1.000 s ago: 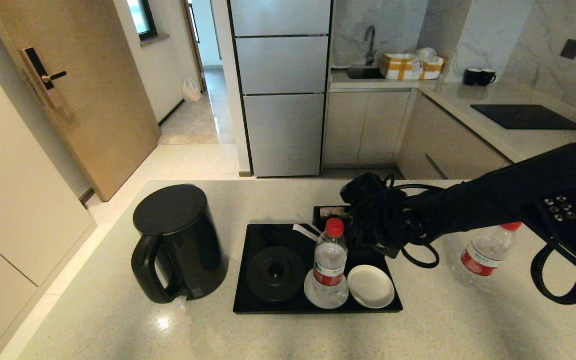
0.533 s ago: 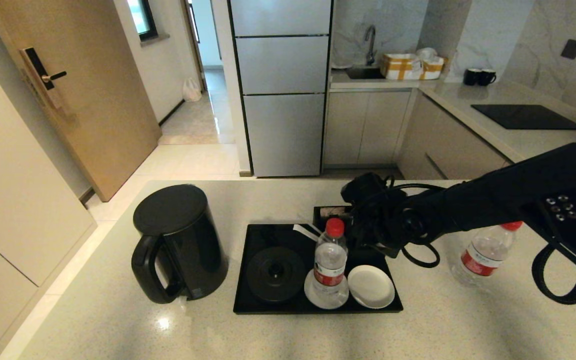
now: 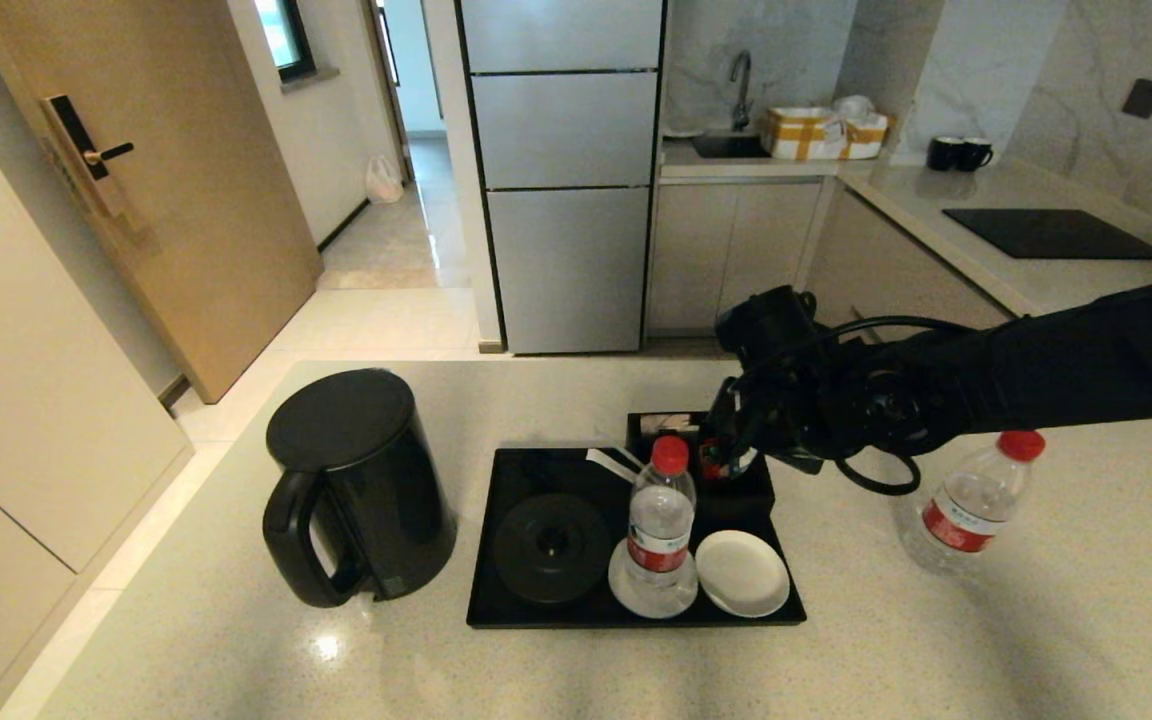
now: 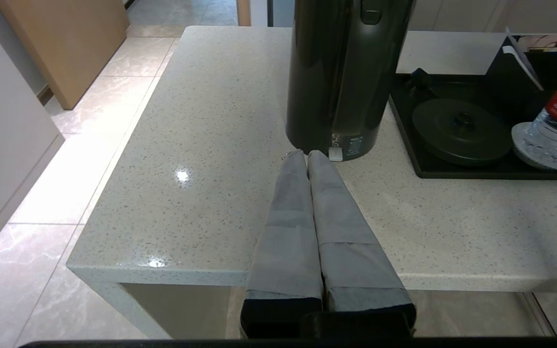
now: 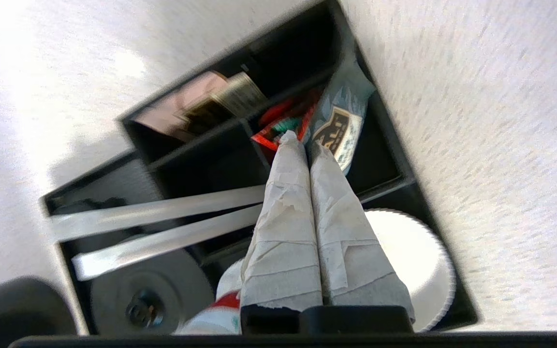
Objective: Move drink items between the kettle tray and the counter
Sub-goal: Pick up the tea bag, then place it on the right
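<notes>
Counter fills the lower half of the head view, with one black kettle at centre left and one tray beside it at centre. On the tray are one round kettle base, two white coasters, one under a bottle and one bare, and a compartment box at the tray's far edge. A second bottle stands on the counter at right, well apart from the tray: two bottles in all. Right arm reaches in from the right edge, its gripper above the box. Only the right wrist view shows inside the box: the right gripper, fingers pressed together, pinches a red-and-green sachet at its tips, with a teal sachet just beside it in the same compartment; two white sticks lie across the next one. Whether the red sachet is lifted clear I cannot tell. Left gripper appears only in its own wrist view, fingers together and empty, near the kettle's foot at the counter's near edge.
</notes>
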